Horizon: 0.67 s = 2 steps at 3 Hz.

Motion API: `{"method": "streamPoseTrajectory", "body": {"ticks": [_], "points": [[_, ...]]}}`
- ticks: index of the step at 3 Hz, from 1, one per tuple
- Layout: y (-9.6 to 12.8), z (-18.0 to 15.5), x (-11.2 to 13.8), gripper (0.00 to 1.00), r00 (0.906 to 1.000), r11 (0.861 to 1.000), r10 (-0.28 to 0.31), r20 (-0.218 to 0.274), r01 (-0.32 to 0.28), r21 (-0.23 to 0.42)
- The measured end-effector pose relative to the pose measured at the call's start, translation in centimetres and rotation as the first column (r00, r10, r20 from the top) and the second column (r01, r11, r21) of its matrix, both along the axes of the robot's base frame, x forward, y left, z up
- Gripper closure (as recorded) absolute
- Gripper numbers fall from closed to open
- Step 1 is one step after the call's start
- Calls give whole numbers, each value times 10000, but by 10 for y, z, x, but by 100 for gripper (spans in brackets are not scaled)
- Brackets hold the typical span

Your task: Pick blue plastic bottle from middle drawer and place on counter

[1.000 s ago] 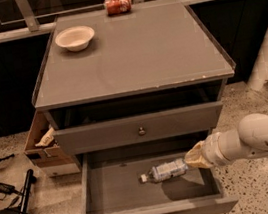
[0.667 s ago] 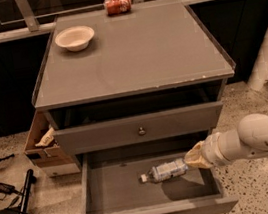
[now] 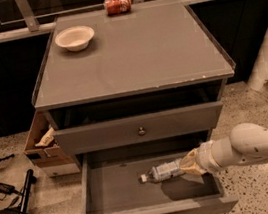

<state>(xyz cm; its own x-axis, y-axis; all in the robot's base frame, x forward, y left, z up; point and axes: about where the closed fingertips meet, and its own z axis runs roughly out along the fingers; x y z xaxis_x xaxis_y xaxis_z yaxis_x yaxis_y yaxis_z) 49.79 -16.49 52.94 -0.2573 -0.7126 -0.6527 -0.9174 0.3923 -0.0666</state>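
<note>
The blue plastic bottle [image 3: 162, 171] lies on its side on the floor of the open middle drawer [image 3: 117, 192], white cap pointing left. My gripper [image 3: 189, 164] reaches in from the right on the white arm and sits at the bottle's base end, touching or overlapping it. The bottle's base is hidden by the gripper. The counter [image 3: 135, 53] is the flat grey cabinet top above. The upper drawer front [image 3: 140, 128] with its knob is slightly pulled out.
A white bowl [image 3: 75, 38] stands at the counter's back left and a red soda can [image 3: 117, 5] lies at its back edge. A cardboard box [image 3: 42, 143] sits left of the cabinet. Cables and a black pole [image 3: 19, 213] lie on the floor at left.
</note>
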Motion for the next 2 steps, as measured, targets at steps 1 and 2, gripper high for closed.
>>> {"method": "streamPoseTrajectory", "body": {"ticks": [1, 2], "points": [[7, -19, 2, 38, 9999, 9997, 133, -30, -132, 199], [14, -42, 6, 17, 9997, 9986, 246, 52, -248, 468]]}}
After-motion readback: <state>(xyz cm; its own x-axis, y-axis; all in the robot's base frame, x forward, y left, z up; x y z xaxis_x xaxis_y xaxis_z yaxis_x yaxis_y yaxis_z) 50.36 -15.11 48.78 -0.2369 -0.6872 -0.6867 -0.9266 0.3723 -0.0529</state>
